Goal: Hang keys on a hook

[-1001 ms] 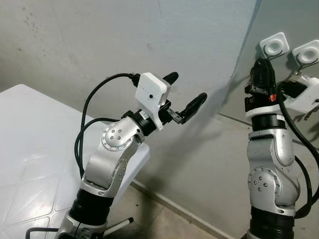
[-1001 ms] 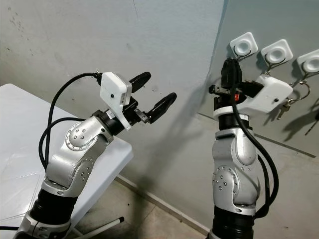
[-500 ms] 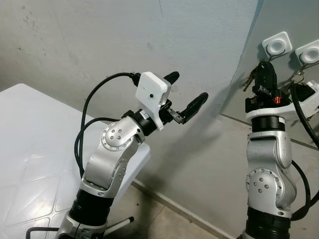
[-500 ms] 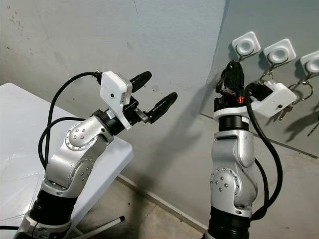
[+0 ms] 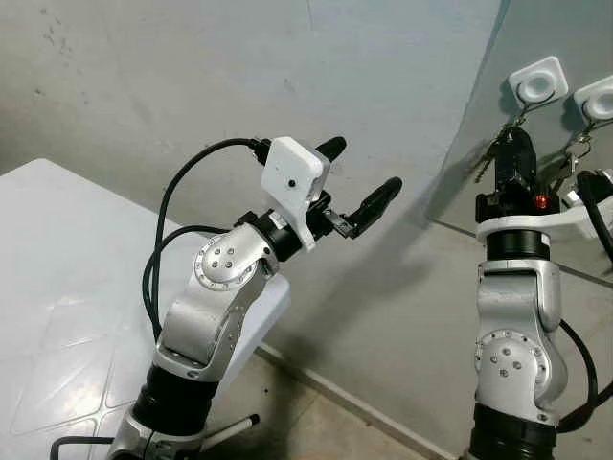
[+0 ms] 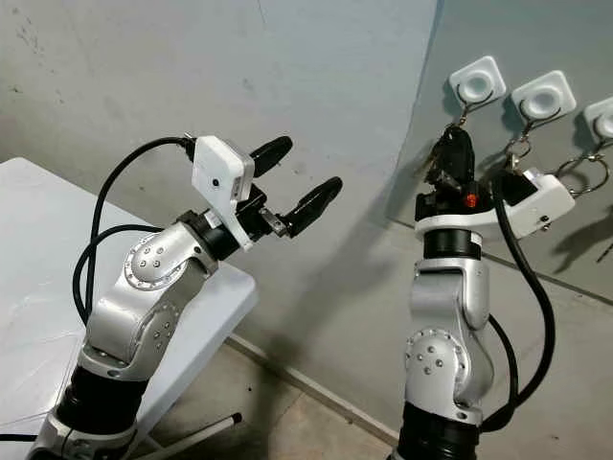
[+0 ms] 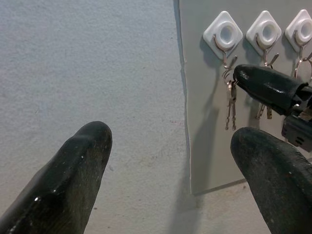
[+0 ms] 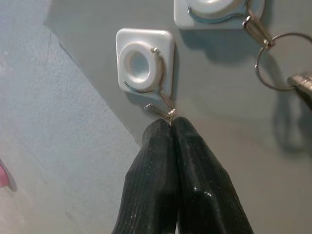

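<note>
The right gripper point(image 8: 170, 127), fingers pressed together on the keys point(image 7: 230, 105), is reaching up to the hook point(image 8: 158, 100); the left gripper point(image 5: 359, 177) is hovering spread.

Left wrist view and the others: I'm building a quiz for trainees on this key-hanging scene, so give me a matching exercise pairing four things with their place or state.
Things:
1. left gripper
2. right gripper
3. keys
4. white table

Places or states:
A. hanging below the leftmost hook
B. fingers pressed together at the tip of that hook
C. beside the left arm, against the grey wall
D. fingers spread apart, raised in front of the wall

Pairs: 1-D, 2-B, 3-A, 4-C
</note>
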